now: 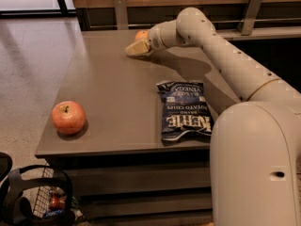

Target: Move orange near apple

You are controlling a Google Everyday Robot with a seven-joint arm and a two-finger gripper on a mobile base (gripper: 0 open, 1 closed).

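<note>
Now my gripper (138, 48) sits at the far side of the table (108, 93), just in front of the orange (141, 34), and I cannot tell whether it has the fruit or not. I judge this the grasping step. Next comes a sure hold, then a carry to the apple (68, 117) at the near left corner.

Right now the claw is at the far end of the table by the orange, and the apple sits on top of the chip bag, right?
Not quite. The camera view shows the apple on the bare table near its front edge, well apart from the chip bag. The claw is indeed at the far end by the orange.
</note>
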